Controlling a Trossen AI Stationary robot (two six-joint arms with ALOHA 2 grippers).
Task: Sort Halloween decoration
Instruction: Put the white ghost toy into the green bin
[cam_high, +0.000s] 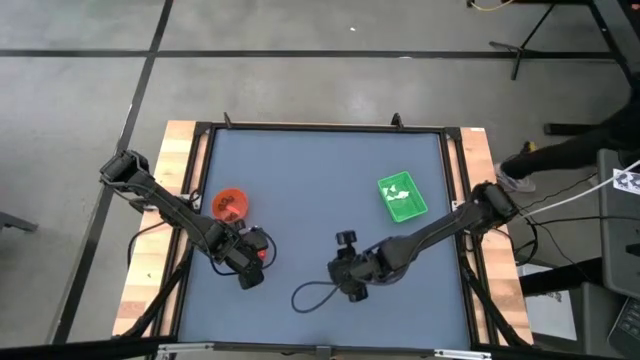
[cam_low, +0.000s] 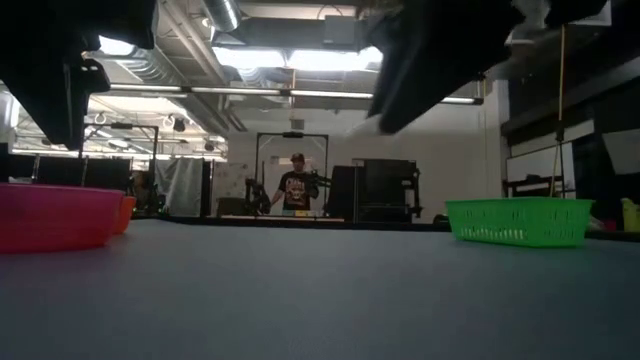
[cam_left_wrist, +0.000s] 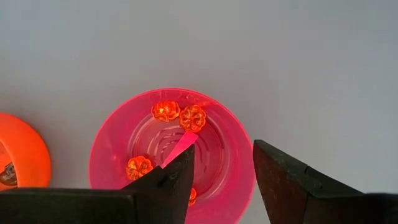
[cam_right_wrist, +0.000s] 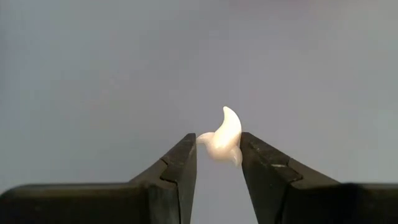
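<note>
My left gripper hangs open and empty over a pink round bowl that holds several tiny orange pumpkin pieces. In the high view this gripper is at the table's near left. An orange bowl stands beside the pink one, and a dark piece lies in it. My right gripper, near the table's middle, is shut on a tiny white irregular piece. A green square tray at the right holds several white pieces. My right gripper pinches the white piece by its lower body between its two fingertips, one on each side. The piece's curved pointed end sticks out beyond the fingertips. The piece is lifted clear of the table.
A dark cable loop hangs over the blue-grey table near the front, from my right gripper. In the low view the pink bowl stands at the left and the green tray at the right. A person stands far behind the table.
</note>
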